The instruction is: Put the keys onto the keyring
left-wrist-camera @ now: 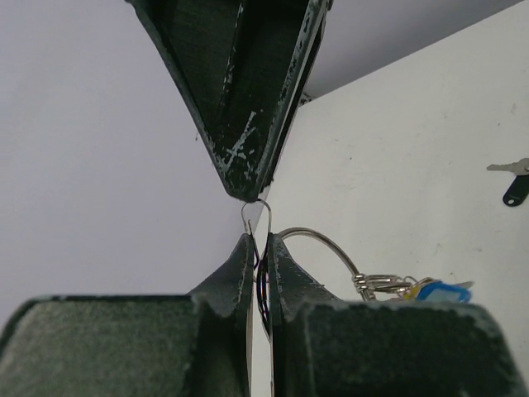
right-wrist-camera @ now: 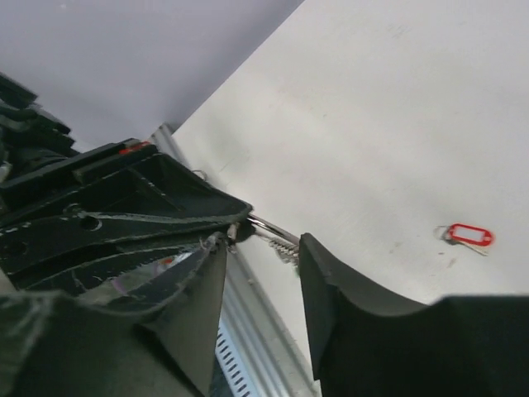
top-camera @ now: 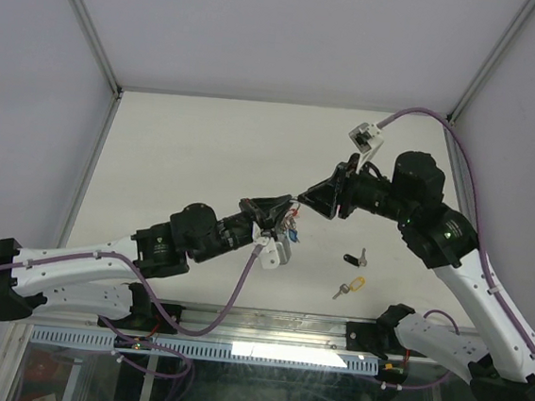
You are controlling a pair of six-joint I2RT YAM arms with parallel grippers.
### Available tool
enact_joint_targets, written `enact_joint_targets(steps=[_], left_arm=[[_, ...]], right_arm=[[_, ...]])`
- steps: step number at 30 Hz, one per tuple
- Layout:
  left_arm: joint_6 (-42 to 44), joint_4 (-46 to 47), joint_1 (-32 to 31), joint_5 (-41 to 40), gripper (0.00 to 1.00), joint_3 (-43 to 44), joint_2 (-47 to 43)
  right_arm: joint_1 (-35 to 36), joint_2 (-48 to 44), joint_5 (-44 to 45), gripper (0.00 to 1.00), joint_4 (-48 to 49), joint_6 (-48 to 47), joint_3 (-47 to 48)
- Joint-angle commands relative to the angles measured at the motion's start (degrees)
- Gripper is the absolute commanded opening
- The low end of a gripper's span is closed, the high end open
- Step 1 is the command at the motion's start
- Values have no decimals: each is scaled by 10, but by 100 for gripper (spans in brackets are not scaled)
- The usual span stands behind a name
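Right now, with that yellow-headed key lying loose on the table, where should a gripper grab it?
Probably by its yellow head, coming straight down from above. The key lies flat on the table with room around it, and the head is its widest part; the thin metal blade offers little to pinch.

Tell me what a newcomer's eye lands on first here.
The two grippers meet tip to tip over mid-table: the left gripper pinches the keyring, keys dangling from it, while the right gripper faces it, open. To their right, a black key and a yellow key lie loose on the table.
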Motion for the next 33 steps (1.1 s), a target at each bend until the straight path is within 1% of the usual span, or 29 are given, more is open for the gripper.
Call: enact_joint_targets(steps=[1,3,5,8,10,14,17,20,23,26,29,33], left_arm=[[46,21,3,-4,0,3,-19],[46,13,3,-28,0,10,-12],[32,-2,14,-34,0,18,-6],[-28,-22,62,3,0,27,-2],[-82,-22,87,2,0,33,6],[-96,-32,90,-58,0,37,23],[-147,-53,90,-121,0,52,37],[-186,-91,90,-142,0,65,45],[-233,-105,90,-179,0,72,49],[-275,-151,90,-191,0,96,58],[-290,-173,84,-225,0,105,66],[-267,-172,66,-245,0,85,61]], right_arm=[[0,-54,116,46,35,-13,-15],[-1,-55,177,46,0,-12,-14],[0,-48,238,46,-38,-6,-12],[-2,-31,310,47,-88,16,-18],[-11,-3,346,48,-131,31,-17],[-45,49,341,49,-189,57,-28],[-62,71,340,50,-222,86,-43],[-64,83,355,50,-254,104,-66],[-62,89,337,50,-250,115,-103],[-63,92,334,50,-240,141,-143],[-63,79,369,50,-237,178,-175],[-63,75,449,50,-241,204,-204]])
